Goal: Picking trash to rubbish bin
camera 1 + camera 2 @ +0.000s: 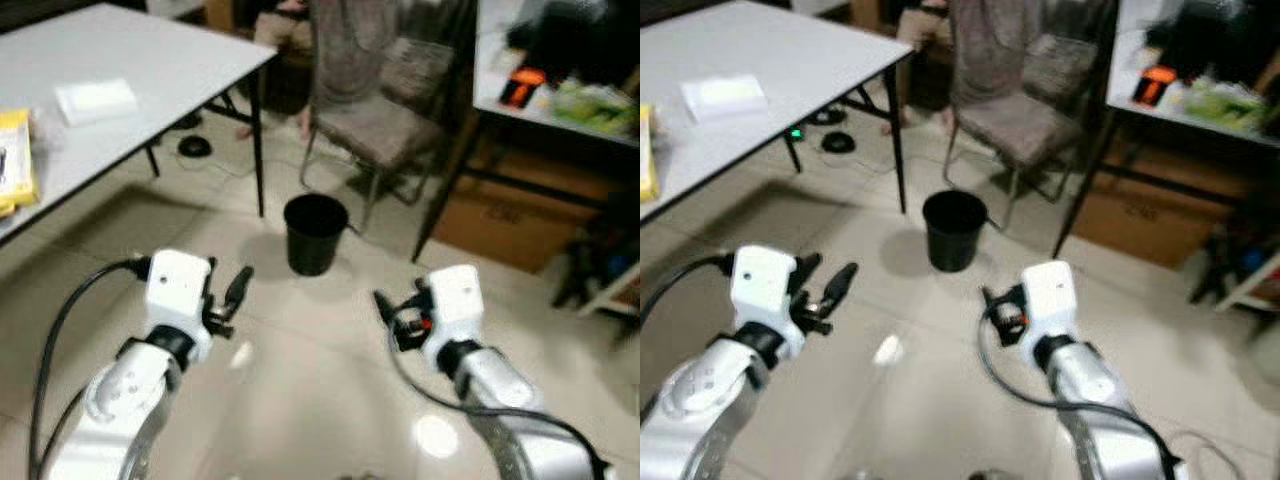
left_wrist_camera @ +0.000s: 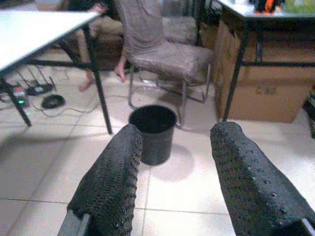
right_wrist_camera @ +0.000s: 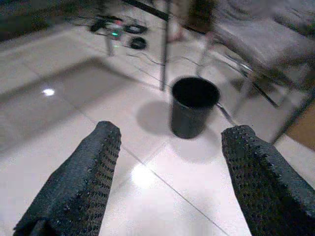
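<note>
Glossy pale tile floor [image 1: 300,340] with bright glare spots from overhead light. A white table [image 1: 150,70] on black legs stands at the left, a white pad [image 1: 96,100] and a yellow item [image 1: 15,160] lying on it. Cables and a small black device [image 1: 193,146] lie on the floor under it. Behind, a grey padded chair [image 1: 375,120] on metal legs, a cloth draped over its back. At the right, a second table [image 1: 540,80] with clutter, and a cardboard box [image 1: 500,220] beneath it.
</note>
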`<state>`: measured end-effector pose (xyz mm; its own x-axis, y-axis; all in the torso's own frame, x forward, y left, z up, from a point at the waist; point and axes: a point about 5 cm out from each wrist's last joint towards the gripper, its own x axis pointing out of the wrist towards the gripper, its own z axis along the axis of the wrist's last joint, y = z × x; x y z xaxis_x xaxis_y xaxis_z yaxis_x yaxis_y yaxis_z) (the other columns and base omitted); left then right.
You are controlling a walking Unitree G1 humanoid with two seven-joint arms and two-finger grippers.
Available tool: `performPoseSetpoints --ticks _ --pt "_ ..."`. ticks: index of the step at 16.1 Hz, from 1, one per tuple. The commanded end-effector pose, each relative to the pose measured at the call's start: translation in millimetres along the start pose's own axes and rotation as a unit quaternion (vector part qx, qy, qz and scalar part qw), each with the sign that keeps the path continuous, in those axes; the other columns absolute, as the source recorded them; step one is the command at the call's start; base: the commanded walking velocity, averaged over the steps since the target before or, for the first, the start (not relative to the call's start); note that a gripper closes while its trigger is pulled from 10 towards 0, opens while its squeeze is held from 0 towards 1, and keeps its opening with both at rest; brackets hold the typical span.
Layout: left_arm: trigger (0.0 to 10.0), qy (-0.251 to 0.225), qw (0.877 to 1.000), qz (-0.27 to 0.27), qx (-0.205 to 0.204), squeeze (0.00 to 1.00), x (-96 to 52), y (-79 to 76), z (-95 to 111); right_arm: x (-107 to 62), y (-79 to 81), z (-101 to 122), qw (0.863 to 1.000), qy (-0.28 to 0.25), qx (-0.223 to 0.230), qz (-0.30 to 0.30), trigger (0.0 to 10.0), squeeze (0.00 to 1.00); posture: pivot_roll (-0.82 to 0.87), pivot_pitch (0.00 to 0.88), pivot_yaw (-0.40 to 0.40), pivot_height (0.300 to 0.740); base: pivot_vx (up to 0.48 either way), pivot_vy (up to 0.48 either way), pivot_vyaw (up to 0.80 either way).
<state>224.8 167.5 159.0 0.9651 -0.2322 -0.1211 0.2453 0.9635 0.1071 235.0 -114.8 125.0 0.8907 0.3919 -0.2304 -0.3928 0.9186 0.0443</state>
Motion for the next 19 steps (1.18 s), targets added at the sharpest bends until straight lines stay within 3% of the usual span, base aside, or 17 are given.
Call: performPoseSetpoints --ticks 1,6,9,15,19 --pt "10.0 -0.014 1.0 0.013 0.001 0.0 -1.6 -0.4 3.5 -1.5 1.1 5.5 1.0 -0.013 -0.013 0.02 10.0 0.0 0.03 0.055 -0.073 0.74 0.0 0.0 0.56" --pt "10.0 -0.006 0.998 0.065 0.003 0.0 -10.8 5.4 1.9 1.1 7.0 8.1 0.997 -0.019 -0.036 0.064 10.0 0.0 0.05 0.059 -0.086 0.74 0.0 0.0 0.8" --pt "10.0 -0.023 0.994 0.1 0.044 0.0 -8.1 12.2 8.3 6.5 4.6 8.4 0.997 -0.022 -0.042 0.063 10.0 0.0 0.05 0.057 -0.087 0.74 0.0 0.0 0.8" --pt "10.0 -0.034 0.992 0.109 0.046 0.0 -5.8 12.4 12.4 12.7 2.0 12.3 0.996 -0.034 -0.041 0.071 10.0 0.0 0.06 0.058 -0.088 0.74 0.0 0.0 0.8" --pt "10.0 -0.037 0.992 0.11 0.056 0.0 -3.8 14.9 16.7 14.5 5.4 13.4 0.995 -0.038 -0.041 0.081 10.0 0.0 0.06 0.061 -0.091 0.74 0.288 0.0 0.8"
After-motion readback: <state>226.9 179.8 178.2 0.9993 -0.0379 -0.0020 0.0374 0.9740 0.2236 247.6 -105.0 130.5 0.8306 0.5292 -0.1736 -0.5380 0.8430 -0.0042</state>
